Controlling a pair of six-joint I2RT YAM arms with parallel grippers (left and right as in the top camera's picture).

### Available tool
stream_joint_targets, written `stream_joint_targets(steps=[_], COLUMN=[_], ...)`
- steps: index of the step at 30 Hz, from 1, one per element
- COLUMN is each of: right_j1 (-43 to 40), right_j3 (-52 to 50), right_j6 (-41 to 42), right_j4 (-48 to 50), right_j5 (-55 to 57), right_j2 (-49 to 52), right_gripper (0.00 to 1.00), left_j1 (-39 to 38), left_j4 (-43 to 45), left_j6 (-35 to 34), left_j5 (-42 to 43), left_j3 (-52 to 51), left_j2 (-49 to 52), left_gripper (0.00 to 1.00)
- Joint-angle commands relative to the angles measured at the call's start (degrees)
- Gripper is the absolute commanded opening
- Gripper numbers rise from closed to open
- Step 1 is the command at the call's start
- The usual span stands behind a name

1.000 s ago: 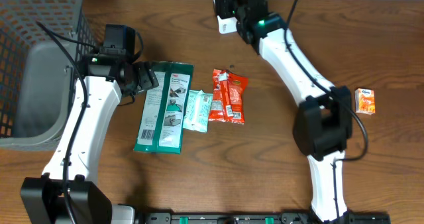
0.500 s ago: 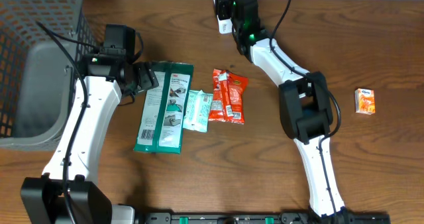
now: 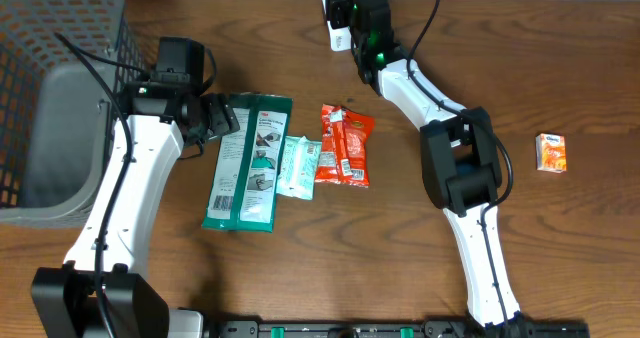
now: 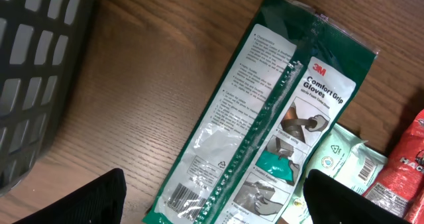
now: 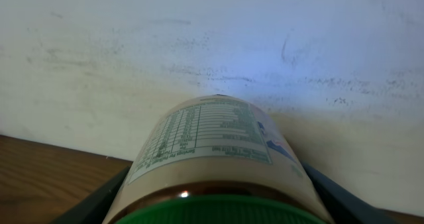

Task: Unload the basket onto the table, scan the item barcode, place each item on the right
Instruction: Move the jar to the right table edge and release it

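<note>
**Entry: barcode scan, item held for presentation**

**Step in hand.** A green-capped bottle (image 5: 212, 144) is held in the right gripper (image 5: 215, 201) at the rear edge of the table (image 3: 400, 268), pointed toward the white wall (image 5: 199, 38). This is judged to be the presenting step. What looks to be the scanner, a white unit, is seen partly hidden by the right arm in the overhead view.

**Tool, right.** The jaws are set partway apart and closed on the bottle's sides. One finger is seen at each flank, and the cap is nearest the wrist camera.

**Tool, left.** The left gripper (image 4: 215, 199) is held wide open and empty. It is poised over the upper half of a 3M Comfort Grip Gloves packet (image 4: 265, 118), which lies flat and is not touched.

**Item position.** The bottle is lodged between the right fingers, along the gripper's axis, with a panel of fine print uppermost. No barcode can be made out on that face. It is presumed to lie round the side or underneath.

**Next move, as judged.** The bottle would be carried away from the scanner to the right, then set down. The grip should not be slackened before then, since a round body is apt to slip.

**Other stock.**
- A barcode (image 4: 177, 197) is printed face up at the gloves packet's lower corner.
- A pale green pouch (image 3: 297, 166) lies against that packet.
- A red snack packet (image 3: 345, 146) lies just beside the pouch.
- A small orange box (image 3: 551, 152) is set well apart at the right.
- A grey wire basket (image 3: 60, 38) stands at the left.
</note>
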Motion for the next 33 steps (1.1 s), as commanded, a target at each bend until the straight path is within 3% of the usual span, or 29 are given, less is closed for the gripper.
stream_joint_targets(steps=[1, 6, 10, 17, 23, 27, 33], right_j1=[-0.59, -0.59, -0.72, -2.8, -8.22, -12.81, -20.7], right_j3=[0.96, 0.96, 0.96, 0.96, 0.72, -2.67, -13.53], right_j6=[-1.6, -1.6, -1.6, -2.75, -4.52, -4.66, -4.59], right_j4=[-0.13, -7.52, -22.4, -61.05, -88.67, -96.3, -92.76], right_j5=[-0.37, -2.05, -2.03, -1.4, -1.4, -1.38, -1.4], right_j2=[-2.34, -10.08, -19.23, -31.58, -33.05, -32.7, -32.68], right_gripper=[0.01, 0.01, 0.01, 0.01, 0.01, 0.01, 0.01], left_j1=[0.22, 0.22, 0.22, 0.22, 0.22, 0.22, 0.22], left_j4=[-0.17, -0.17, -0.17, -0.17, -0.17, -0.17, -0.17], left_j6=[0.28, 0.31, 0.28, 0.28, 0.28, 0.31, 0.28], left_j5=[-0.74, -0.74, -0.72, -0.72, -0.74, -0.74, -0.72], left_j3=[0.98, 0.98, 0.98, 0.98, 0.98, 0.98, 0.98], left_j2=[-0.24, -0.24, -0.24, -0.24, -0.24, -0.24, -0.24], left_gripper=[0.86, 0.86, 0.86, 0.86, 0.86, 0.86, 0.86])
